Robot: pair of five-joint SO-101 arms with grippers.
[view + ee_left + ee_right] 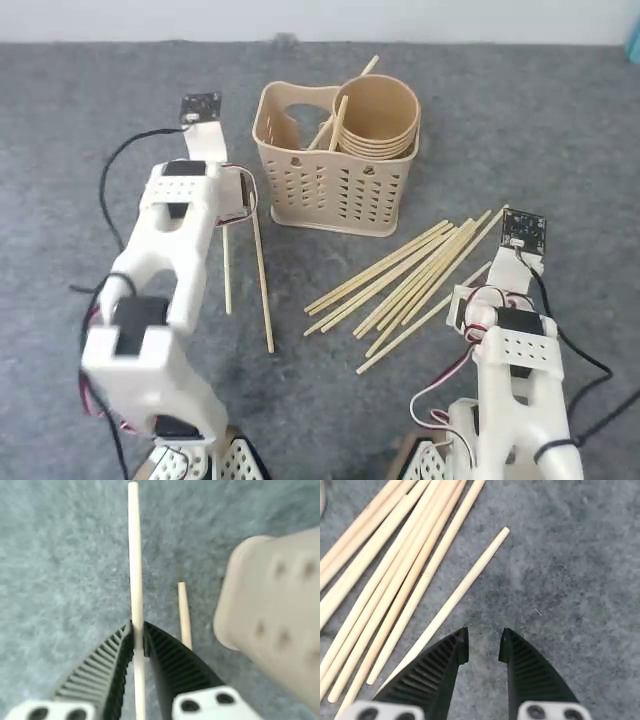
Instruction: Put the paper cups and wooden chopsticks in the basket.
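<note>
1. The left gripper is clamped on a chopstick close beside the basket. A second chopstick lies just next to it on the grey mat.
2. The stacked paper cups sit in one side of the basket, with a few sticks leaning inside.
3. The right gripper hangs with its jaws apart over the mat, next to a loose chopstick at the edge of the pile.

Over grey mat, right gripper with jaws parted. Just beside its left finger, single wooden chopstick; farther left, loose bundle of wooden chopsticks, touching one another.
</note>
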